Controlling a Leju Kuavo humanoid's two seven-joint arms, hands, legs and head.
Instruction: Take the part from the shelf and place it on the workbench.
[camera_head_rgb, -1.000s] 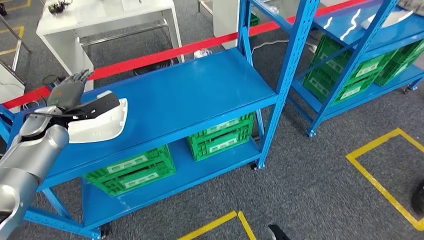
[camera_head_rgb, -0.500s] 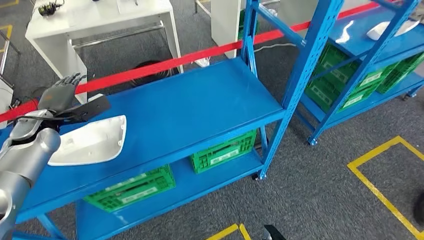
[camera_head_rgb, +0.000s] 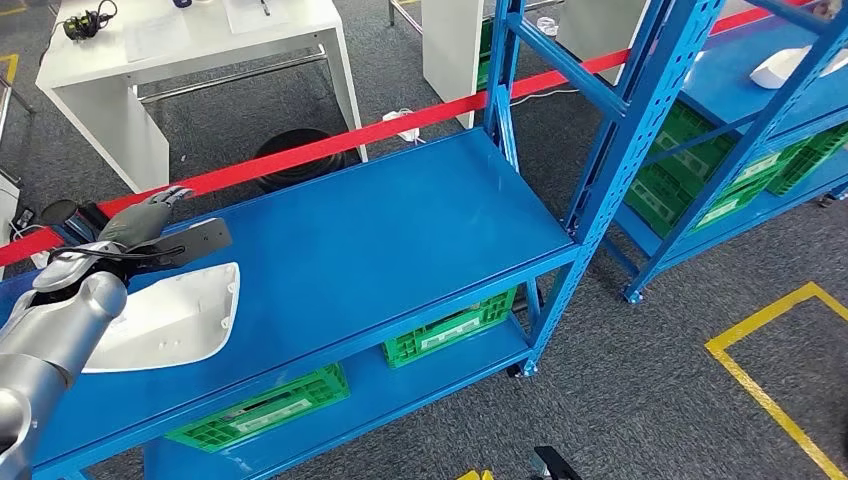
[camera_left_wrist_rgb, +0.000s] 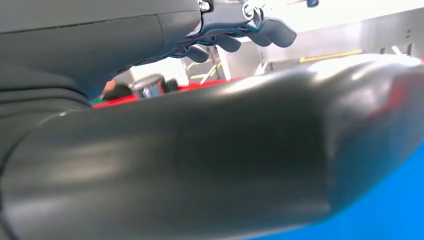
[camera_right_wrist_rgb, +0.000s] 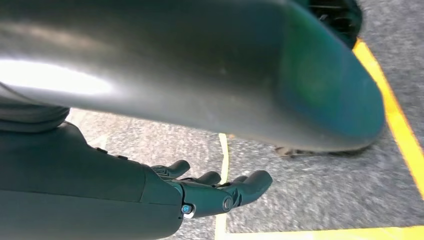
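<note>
left hand (camera_head_rgb: 135, 222) fingers spread, holding nothing, above the part's far edge | white part (camera_head_rgb: 160, 318) lies on the blue shelf (camera_head_rgb: 400, 220), ungrasped | right hand (camera_right_wrist_rgb: 220, 192) hangs open over floor | white table (camera_head_rgb: 190, 30) beyond shelf; pickup and placing remain

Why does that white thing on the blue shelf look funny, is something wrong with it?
Nothing looks broken. The white part lies flat on the blue shelf, near the shelf's front edge, with the left hand just above its far side.

part (camera_head_rgb: 165, 318) on shelf (camera_head_rgb: 400, 230) — crates (camera_head_rgb: 445, 327) seemingly below
</note>
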